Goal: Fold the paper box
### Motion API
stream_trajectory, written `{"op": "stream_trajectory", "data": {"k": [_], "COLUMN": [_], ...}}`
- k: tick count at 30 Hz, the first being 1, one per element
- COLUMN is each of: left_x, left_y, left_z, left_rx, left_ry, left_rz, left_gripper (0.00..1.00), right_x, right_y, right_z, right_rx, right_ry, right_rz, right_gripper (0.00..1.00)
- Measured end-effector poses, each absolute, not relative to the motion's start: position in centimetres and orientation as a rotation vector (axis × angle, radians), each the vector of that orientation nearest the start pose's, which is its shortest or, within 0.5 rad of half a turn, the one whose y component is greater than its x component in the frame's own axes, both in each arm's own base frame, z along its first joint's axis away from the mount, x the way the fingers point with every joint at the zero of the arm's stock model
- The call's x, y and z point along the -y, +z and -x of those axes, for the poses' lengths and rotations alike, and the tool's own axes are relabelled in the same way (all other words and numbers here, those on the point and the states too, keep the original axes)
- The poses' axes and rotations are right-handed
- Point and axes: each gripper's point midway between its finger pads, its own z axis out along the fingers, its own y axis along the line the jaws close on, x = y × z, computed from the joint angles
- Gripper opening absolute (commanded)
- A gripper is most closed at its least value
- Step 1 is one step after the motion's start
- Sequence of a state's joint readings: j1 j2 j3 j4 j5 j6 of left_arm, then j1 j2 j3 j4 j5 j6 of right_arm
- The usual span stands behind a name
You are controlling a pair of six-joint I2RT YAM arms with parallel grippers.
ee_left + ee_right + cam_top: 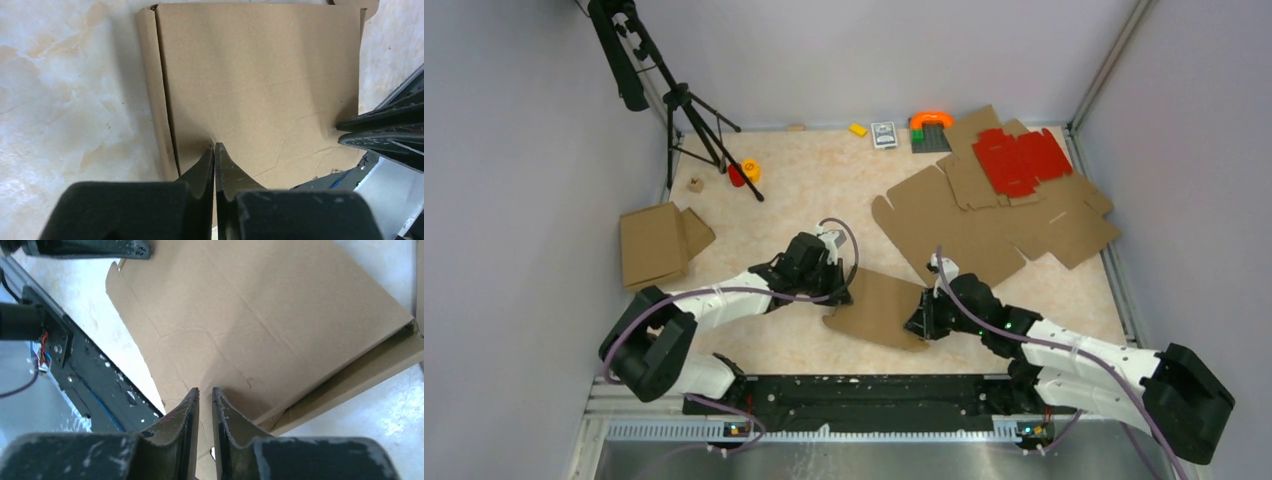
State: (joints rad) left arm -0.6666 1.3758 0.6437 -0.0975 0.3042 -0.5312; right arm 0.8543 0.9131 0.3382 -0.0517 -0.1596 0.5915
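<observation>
The paper box (879,310) lies as a folded brown cardboard piece near the table's front middle, between my two arms. One flap is folded under along its edge (155,90). My left gripper (842,296) is shut, and its joined tips (214,145) rest on the box's top panel (260,75) near that folded edge. My right gripper (921,322) is over the box's right corner. Its jaws (205,390) stand a narrow slit apart over the panel (260,315), and I see nothing clamped between them. Its fingers (385,132) also show at the side of the left wrist view.
Flat brown die-cut sheets (984,220) are spread at the back right with a red sheet (1022,160) on top. A folded brown box (659,243) lies at the left, behind it a tripod (686,110). Small items (884,134) line the back wall. The black base rail (864,390) runs along the near edge.
</observation>
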Motion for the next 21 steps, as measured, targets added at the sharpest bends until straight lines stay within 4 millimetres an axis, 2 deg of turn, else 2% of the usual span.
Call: {"op": "stream_trajectory", "data": {"k": [2, 5, 6, 9, 12, 18, 20, 21], "left_x": [25.8, 26.2, 26.3, 26.5, 26.4, 26.0, 25.9, 25.9], "left_y": [5.0, 5.1, 5.1, 5.2, 5.4, 7.2, 8.0, 8.3], "left_z": [-20.6, -20.9, -21.0, -21.1, -21.1, -21.4, -21.6, -21.8], "left_rx": [-2.534, -2.514, -2.511, -2.508, -2.511, -2.496, -2.481, -2.474], "left_ry": [-0.906, -0.938, -0.944, -0.954, -0.949, -0.918, -0.905, -0.898], "left_rz": [-0.312, -0.303, -0.303, -0.292, -0.285, -0.28, -0.281, -0.28], "left_gripper": [0.0, 0.0, 0.0, 0.03, 0.1, 0.35, 0.41, 0.42], "right_x": [-23.7, -23.9, -23.8, -23.7, -23.8, -22.6, -21.7, -21.4], "right_y": [5.8, 6.0, 5.9, 5.9, 6.5, 9.4, 10.5, 10.8], "right_z": [-14.1, -15.1, -15.4, -15.8, -16.1, -17.5, -17.9, -18.0], "right_rx": [-2.354, -2.336, -2.34, -2.332, -2.326, -2.311, -2.308, -2.31], "right_ry": [0.947, 0.935, 0.922, 0.91, 0.9, 0.789, 0.74, 0.725], "right_rz": [0.333, 0.247, 0.222, 0.191, 0.193, 0.135, 0.067, 0.039], "right_gripper": [0.13, 0.11, 0.14, 0.28, 0.36, 0.52, 0.66, 0.68]}}
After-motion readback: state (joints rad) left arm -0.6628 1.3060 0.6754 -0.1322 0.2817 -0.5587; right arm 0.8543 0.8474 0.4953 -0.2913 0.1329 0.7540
